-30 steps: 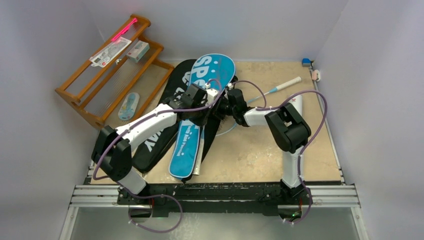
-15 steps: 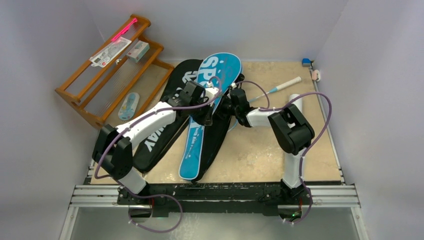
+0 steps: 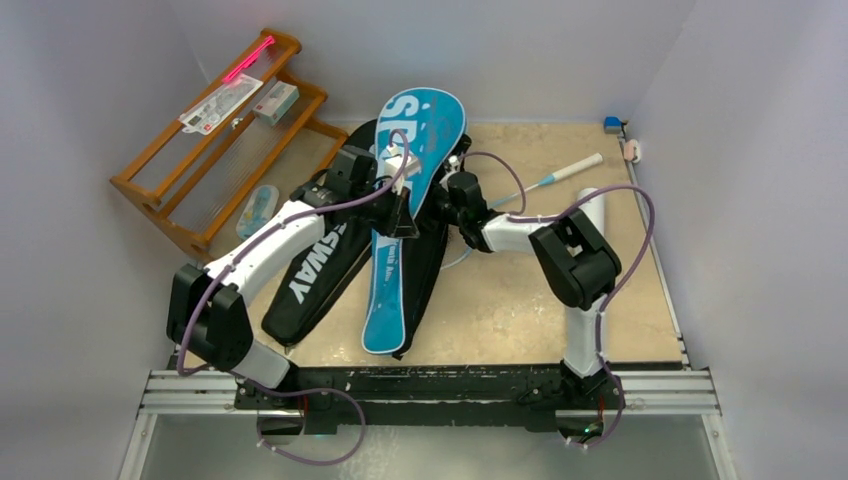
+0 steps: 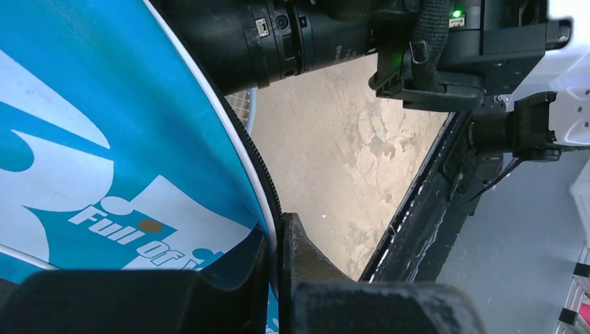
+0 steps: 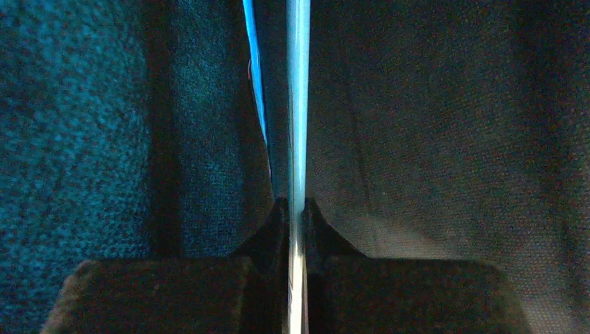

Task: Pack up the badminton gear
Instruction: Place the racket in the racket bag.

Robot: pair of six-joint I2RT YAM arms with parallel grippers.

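While clamped, blue cover within left claw

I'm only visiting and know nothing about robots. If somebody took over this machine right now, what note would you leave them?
Left pincer: shut on the edge of the blue SPORT cover.
Right pincer: shut on a thin light-blue bar, apparently the light-blue racket, amid dark fabric; another racket's white handle sticks out far right.
Black CROSSWAY cover lies left of the blue one; white tube sits behind the right arm.
Done: nothing fully packed.
Left: seat the racket, close covers, pack the tube. No shuttlecocks visible.
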